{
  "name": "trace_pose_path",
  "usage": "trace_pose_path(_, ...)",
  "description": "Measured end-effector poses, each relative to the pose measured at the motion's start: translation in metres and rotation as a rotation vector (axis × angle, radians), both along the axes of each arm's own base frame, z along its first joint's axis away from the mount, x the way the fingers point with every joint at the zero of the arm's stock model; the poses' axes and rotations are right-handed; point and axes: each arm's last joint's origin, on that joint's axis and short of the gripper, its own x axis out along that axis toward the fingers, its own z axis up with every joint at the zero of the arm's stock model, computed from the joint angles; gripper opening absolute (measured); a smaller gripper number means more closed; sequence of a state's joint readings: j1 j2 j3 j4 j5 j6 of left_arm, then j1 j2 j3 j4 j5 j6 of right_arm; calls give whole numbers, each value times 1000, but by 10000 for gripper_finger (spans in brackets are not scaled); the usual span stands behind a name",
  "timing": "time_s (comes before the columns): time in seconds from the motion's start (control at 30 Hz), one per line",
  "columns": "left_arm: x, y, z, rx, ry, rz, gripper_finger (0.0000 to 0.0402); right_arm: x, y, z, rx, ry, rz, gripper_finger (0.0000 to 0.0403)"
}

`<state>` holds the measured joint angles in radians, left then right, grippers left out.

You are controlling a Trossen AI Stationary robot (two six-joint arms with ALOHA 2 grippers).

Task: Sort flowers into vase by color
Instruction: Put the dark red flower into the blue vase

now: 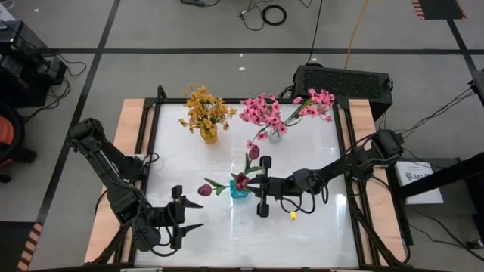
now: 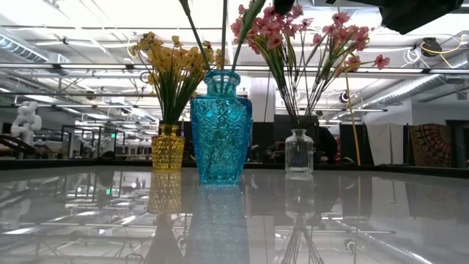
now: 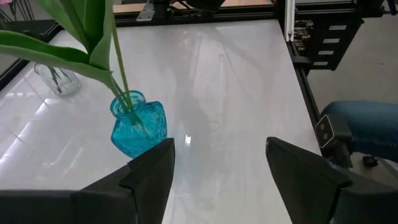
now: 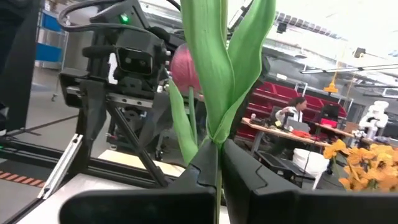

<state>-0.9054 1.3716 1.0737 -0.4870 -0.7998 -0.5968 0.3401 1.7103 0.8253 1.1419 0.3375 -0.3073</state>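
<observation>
Right gripper (image 4: 217,171) fingers pinched on a maroon flower (image 4: 214,74) stem above the blue vase (image 1: 239,192); bud half hidden behind leaves. Left gripper (image 3: 217,168) spread, empty, at the counter's (image 1: 302,234) near edge.

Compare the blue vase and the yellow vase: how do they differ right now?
The blue vase is larger and nearer the camera in the low view; the yellow vase is smaller and farther back. The blue vase holds maroon tulips on leafy stems; the yellow vase holds yellow blossoms. The right gripper is clamped on a stem at the blue vase; nothing touches the yellow vase. Both are upright patterned glass.
</observation>
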Motion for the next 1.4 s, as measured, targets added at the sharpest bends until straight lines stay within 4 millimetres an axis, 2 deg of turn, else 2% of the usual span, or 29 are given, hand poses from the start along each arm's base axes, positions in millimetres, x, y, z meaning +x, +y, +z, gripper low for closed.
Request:
trace_pose_path(0.57, 1, 1, 0, 3, -3, 8, 258, 0, 1, -2, -81, 20, 14, 0)
trace_pose_path(0.9, 2, 2, 0, 14, -3, 10, 258, 5, -7, -12, 3, 121, 14, 3)
trace_pose_path(1.1, 2, 2, 0, 28, -3, 3, 258, 5, -5, -21, 41, 215, 25, 29)
trace_pose_path(1.4, 2, 2, 0, 40, -8, 8, 258, 3, 0, -27, 89, 274, 45, 94)
